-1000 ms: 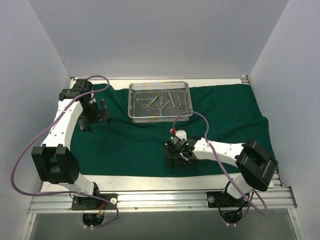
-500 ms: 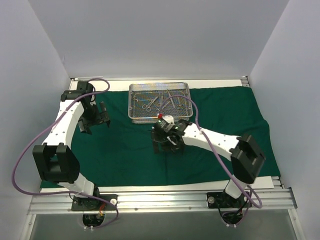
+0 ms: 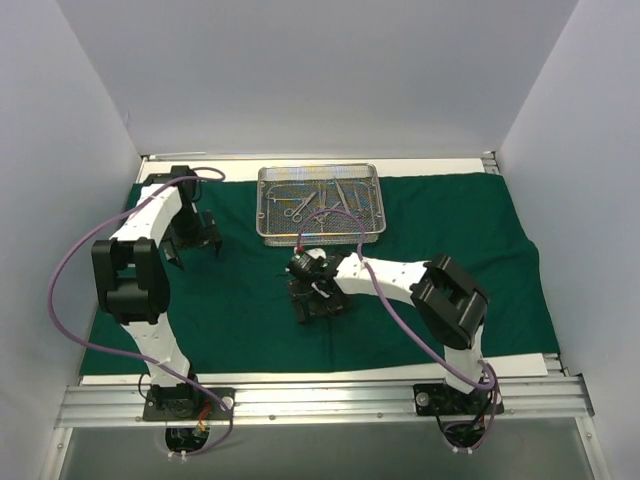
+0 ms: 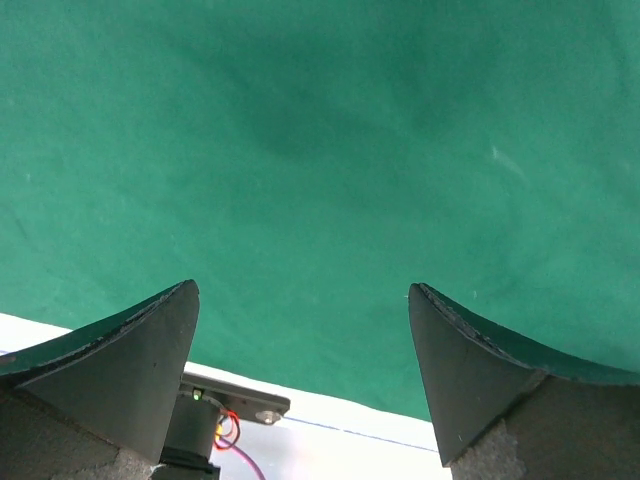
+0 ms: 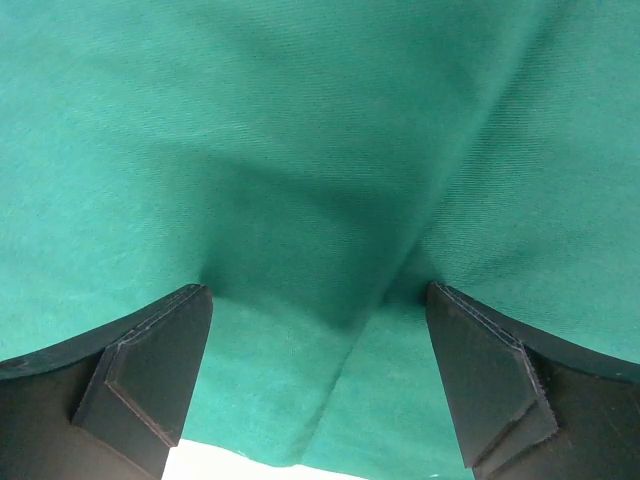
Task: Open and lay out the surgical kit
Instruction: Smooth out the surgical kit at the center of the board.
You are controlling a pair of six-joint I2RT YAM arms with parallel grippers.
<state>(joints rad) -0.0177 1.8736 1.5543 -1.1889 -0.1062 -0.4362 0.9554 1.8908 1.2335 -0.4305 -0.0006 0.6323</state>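
Drape (image 3: 450, 230) lies spread on the desk (image 3: 250, 362), with the tray (image 3: 320, 237) of instruments (image 3: 320, 200) at its far edge. The left claw (image 4: 302, 287) and right claw (image 5: 318, 287) both gape wide, empty, the right over a crease (image 5: 345, 370). We judge smoothing is nearly done; next we must lift the instruments out.

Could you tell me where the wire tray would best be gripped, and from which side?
Probably the tray by its near long rim, left of the purple cable, coming down from above: the thin wall stands upright, so one finger fits inside and one outside, and the instruments lie nearer the middle.
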